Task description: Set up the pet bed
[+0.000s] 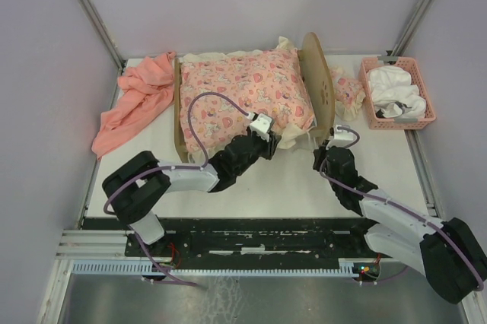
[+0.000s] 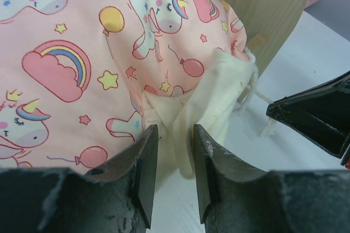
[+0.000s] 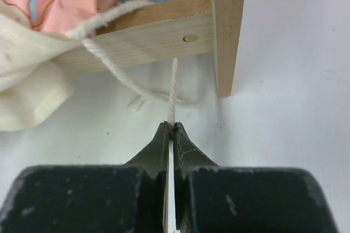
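Pinching a thin cream tie cord (image 3: 172,88) in the clenched right claw (image 3: 172,129), down at the near corner of the bed. Straddling a fold of cream cushion edging (image 2: 180,129) with the left claw (image 2: 174,151), jaws parted, not clamped. Lying mid-bench, the pet bed (image 1: 318,73), wood frame likely stiff and light; unicorn cushion (image 1: 243,92) soft, floppy, best gripped by cords or corner fabric. Sitting beyond: pink cloth (image 1: 137,100), basket (image 1: 397,92).

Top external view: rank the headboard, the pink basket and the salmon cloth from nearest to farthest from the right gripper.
1. Headboard: just behind the right gripper, slightly left.
2. Pink basket: back right corner, holding white cloth.
3. Salmon cloth: far left, beyond the pet bed.
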### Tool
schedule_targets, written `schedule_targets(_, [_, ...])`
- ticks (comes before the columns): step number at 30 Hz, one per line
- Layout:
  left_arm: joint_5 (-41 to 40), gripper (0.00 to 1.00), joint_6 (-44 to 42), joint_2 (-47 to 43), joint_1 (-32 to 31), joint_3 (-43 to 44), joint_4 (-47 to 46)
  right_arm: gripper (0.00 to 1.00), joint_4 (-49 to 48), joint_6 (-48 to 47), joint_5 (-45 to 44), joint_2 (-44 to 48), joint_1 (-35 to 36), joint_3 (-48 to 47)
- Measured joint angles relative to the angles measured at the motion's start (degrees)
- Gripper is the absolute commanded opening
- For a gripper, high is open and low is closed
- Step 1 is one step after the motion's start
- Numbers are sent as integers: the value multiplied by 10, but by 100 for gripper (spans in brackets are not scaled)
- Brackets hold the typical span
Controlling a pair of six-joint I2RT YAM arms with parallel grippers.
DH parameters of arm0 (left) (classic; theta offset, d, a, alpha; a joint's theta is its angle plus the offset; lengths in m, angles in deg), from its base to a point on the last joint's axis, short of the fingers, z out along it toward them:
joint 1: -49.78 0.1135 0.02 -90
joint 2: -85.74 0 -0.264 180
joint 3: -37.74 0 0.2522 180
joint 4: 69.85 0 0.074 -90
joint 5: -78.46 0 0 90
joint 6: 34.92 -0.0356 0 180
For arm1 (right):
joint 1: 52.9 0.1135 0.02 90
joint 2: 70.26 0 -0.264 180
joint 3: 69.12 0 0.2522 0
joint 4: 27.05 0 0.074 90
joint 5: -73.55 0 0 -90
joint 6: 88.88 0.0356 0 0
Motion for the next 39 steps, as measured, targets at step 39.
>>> schedule_targets(39, [63, 45, 143, -347, -29, -224, 183, 2, -65, 37, 203, -23, 132, -6])
